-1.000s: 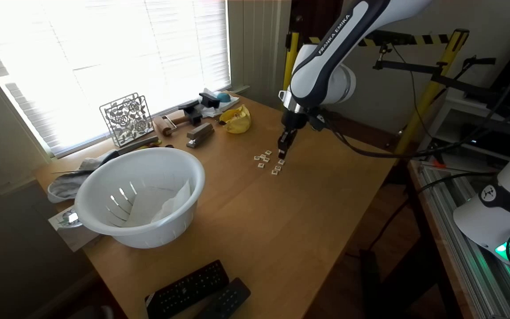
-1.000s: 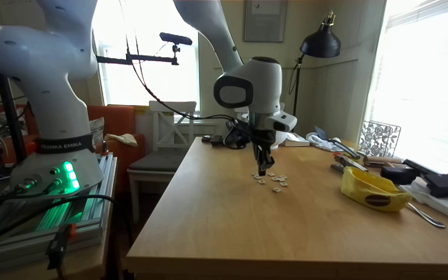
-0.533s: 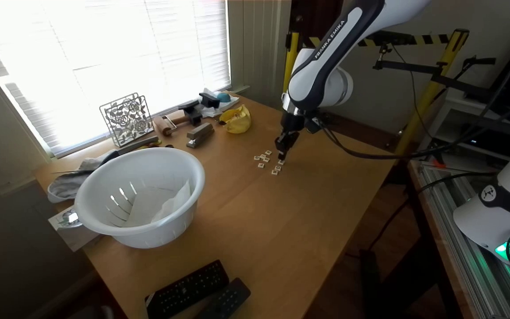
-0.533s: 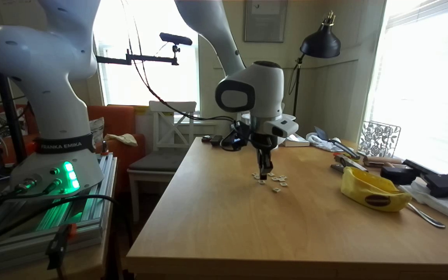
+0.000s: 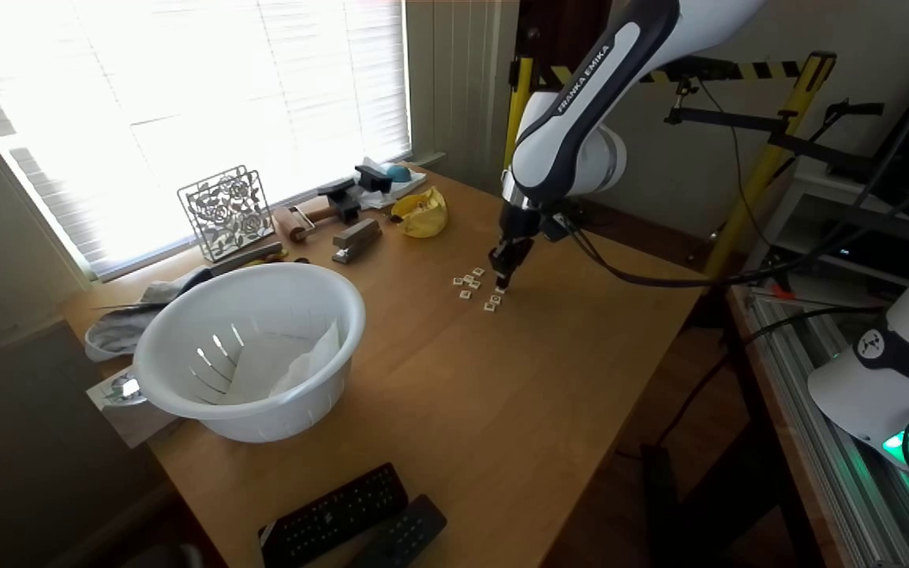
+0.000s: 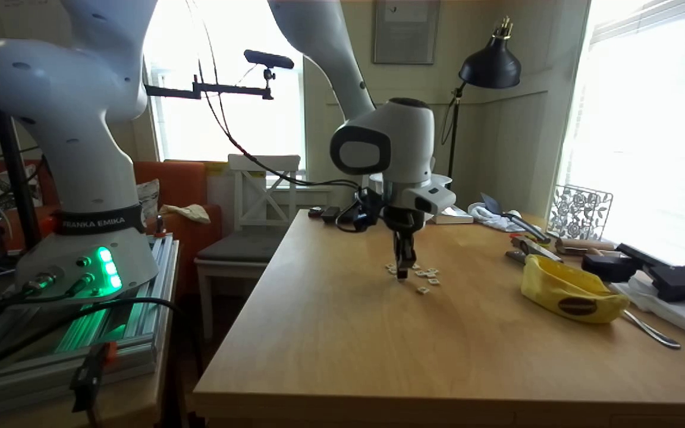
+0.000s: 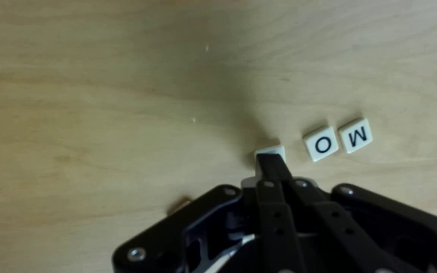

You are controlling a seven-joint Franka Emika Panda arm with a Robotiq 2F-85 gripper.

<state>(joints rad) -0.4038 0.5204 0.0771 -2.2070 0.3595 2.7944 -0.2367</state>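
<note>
"Tile (image 7: pixel 271 150) looks light and hard, right?"
"Yes, maybe slippery. Best pinch its sides. It's on the table (image 6: pixel 342 345), just under the claw (image 7: pixel 274 165)."
"Is it gripped?"
"No, claw's just squeezed closed."

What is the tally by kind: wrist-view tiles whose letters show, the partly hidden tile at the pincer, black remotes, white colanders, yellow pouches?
Tiles whose letters show: 2 (O tile, M-like tile)
Partly hidden tile at the pincer: 1
Black remotes: 2 (wider remote, narrower remote)
White colander: 1
Yellow pouch: 1
Total: 7
</note>
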